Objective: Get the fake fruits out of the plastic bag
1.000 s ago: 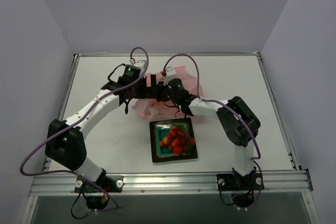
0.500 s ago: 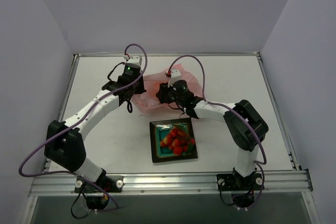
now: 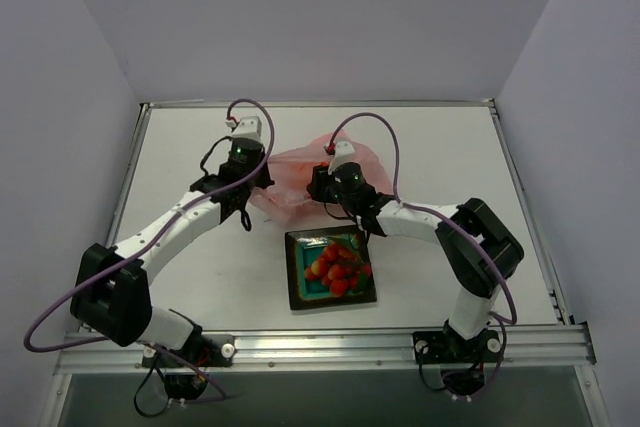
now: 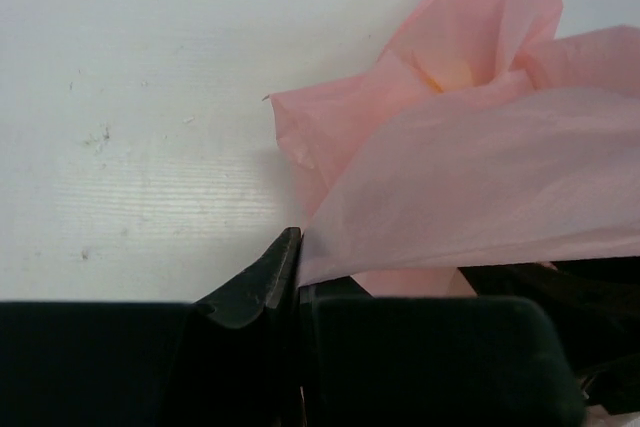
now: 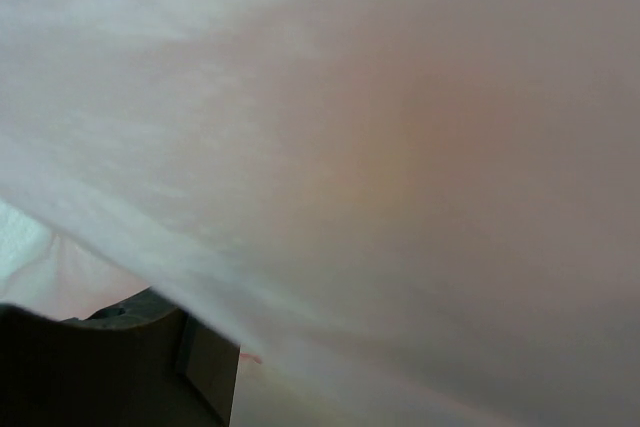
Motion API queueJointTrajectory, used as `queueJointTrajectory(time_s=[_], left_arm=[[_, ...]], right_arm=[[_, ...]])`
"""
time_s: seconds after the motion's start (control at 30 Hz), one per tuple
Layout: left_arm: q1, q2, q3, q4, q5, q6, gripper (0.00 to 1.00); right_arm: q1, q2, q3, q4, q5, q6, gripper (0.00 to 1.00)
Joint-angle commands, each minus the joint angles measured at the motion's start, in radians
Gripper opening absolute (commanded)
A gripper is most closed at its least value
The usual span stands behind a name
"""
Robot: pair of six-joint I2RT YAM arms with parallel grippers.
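The pink plastic bag (image 3: 290, 162) lies crumpled at the back of the table between my two grippers. My left gripper (image 3: 250, 185) is at the bag's left edge. In the left wrist view its jaws are pressed together, with the bag's film (image 4: 470, 177) running into the seam. My right gripper (image 3: 320, 187) reaches into the bag from the right. Pink film (image 5: 380, 147) fills the right wrist view, leaving only one finger (image 5: 140, 347) showing. Red and orange fake fruits (image 3: 336, 263) lie heaped in the dish. A faint yellow patch (image 4: 447, 74) shows through the bag.
The square teal dish (image 3: 297, 292) with a dark rim sits in front of the bag, near the table's middle. Raised metal rails (image 3: 520, 197) border the table, and plain walls stand behind and to both sides.
My left gripper has shut on the bag's edge and drawn back to the left. My right gripper has shifted slightly. The bag is now spread wider between them.
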Motion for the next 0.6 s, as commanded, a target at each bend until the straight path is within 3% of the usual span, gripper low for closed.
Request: queueJointTrajectory(time_s=[0.0,0.3,0.57], left_arm=[[0.003,-0.074,-0.045,0.101,0.012,-0.029,0.02],[-0.055,-0.144,-0.289,0.240,0.099,-0.076,0.02],[-0.054,-0.080,-0.250,0.294,0.053,-0.021,0.02]], right_arm=[[0.003,-0.006,0.003,-0.015,0.112,0.019,0.25],[-0.003,0.034,-0.006,0.015,0.082,-0.010,0.48],[-0.045,0.124,0.101,0.012,-0.006,-0.059,0.60]])
